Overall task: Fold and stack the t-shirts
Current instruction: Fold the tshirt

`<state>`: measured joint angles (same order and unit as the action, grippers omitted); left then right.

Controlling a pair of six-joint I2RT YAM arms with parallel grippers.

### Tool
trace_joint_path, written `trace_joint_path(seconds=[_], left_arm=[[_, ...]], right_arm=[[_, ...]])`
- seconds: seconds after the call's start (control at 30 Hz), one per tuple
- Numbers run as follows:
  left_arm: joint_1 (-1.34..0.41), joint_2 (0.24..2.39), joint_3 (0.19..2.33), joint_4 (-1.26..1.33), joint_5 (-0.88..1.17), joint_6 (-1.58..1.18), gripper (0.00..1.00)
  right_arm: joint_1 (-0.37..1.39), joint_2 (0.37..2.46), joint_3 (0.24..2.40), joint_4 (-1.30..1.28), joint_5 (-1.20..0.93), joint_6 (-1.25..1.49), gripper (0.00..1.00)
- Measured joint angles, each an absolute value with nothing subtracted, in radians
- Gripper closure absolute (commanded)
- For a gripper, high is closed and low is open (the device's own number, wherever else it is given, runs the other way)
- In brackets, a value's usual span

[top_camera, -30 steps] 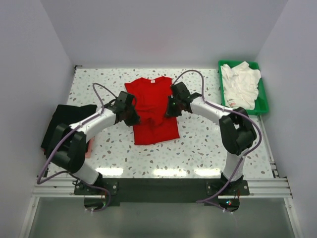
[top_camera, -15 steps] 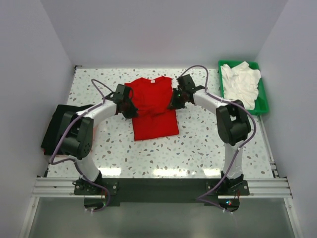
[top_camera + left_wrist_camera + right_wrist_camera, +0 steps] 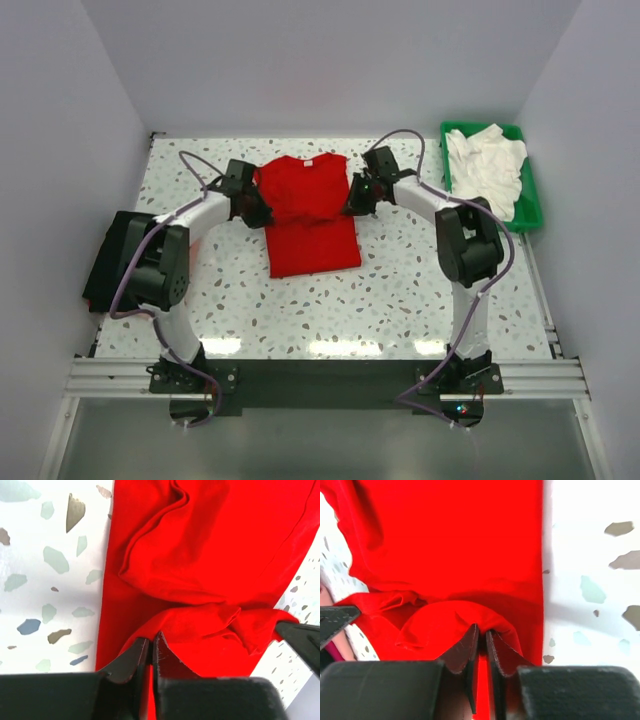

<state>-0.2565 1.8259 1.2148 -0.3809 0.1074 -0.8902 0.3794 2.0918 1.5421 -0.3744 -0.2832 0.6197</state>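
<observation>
The red t-shirt [image 3: 310,215] lies on the speckled table, collar with its white label toward the far side. My left gripper [image 3: 252,205] is shut on a fold of its left edge; the left wrist view shows the cloth [image 3: 200,570] pinched between the jaws. My right gripper [image 3: 358,198] is shut on a fold of its right edge, seen in the right wrist view [image 3: 460,555]. A black t-shirt [image 3: 125,255] lies at the table's left edge. White t-shirts [image 3: 485,170] are heaped in the green tray.
The green plastic tray [image 3: 530,200] stands at the far right of the table. White walls close in the table at the back and both sides. Both arms' cables arch over the table on either side of the shirt.
Both grippers have carried the pinched cloth from mid-shirt toward the far end near the collar. The shirt's lower part now lies flatter and squarer.
</observation>
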Motion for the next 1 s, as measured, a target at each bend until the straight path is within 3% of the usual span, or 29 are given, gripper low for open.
trace_joint_path(seconds=[0.07,0.17,0.2,0.23,0.3,0.47,0.53,0.7,0.8,0.87,1.0], left_arm=[[-0.25,1.829,1.217,-0.379,0.119,-0.875,0.82],[-0.237,1.833,1.222,-0.377,0.128,-0.862,0.65],[-0.231,1.833,1.223,-0.376,0.129,-0.857,0.52],[-0.225,1.833,1.223,-0.373,0.13,-0.847,0.49],[-0.212,1.831,1.223,-0.372,0.133,-0.846,0.44],[-0.194,1.79,1.214,-0.373,0.127,-0.844,0.43],[-0.198,1.749,1.195,-0.37,0.122,-0.846,0.49],[-0.256,1.684,1.159,-0.366,0.092,-0.858,0.79],[-0.319,1.694,1.159,-0.364,0.081,-0.87,0.9],[-0.352,1.718,1.161,-0.359,0.082,-0.876,0.97],[-0.36,1.818,1.197,-0.364,0.08,-0.878,1.0]], right_arm=[[0.371,2.092,1.551,-0.374,-0.284,0.622,0.79],[0.358,2.092,1.567,-0.373,-0.284,0.623,0.62],[0.352,2.092,1.571,-0.37,-0.284,0.623,0.54],[0.35,2.092,1.572,-0.368,-0.284,0.624,0.52],[0.343,2.092,1.573,-0.366,-0.284,0.617,0.5],[0.339,2.062,1.544,-0.362,-0.266,0.601,0.5],[0.346,2.02,1.505,-0.363,-0.246,0.595,0.51],[0.415,1.951,1.478,-0.36,-0.168,0.561,0.55],[0.476,1.961,1.496,-0.362,-0.149,0.538,0.58],[0.506,1.983,1.52,-0.361,-0.149,0.529,0.6],[0.532,2.065,1.603,-0.362,-0.16,0.514,0.61]])
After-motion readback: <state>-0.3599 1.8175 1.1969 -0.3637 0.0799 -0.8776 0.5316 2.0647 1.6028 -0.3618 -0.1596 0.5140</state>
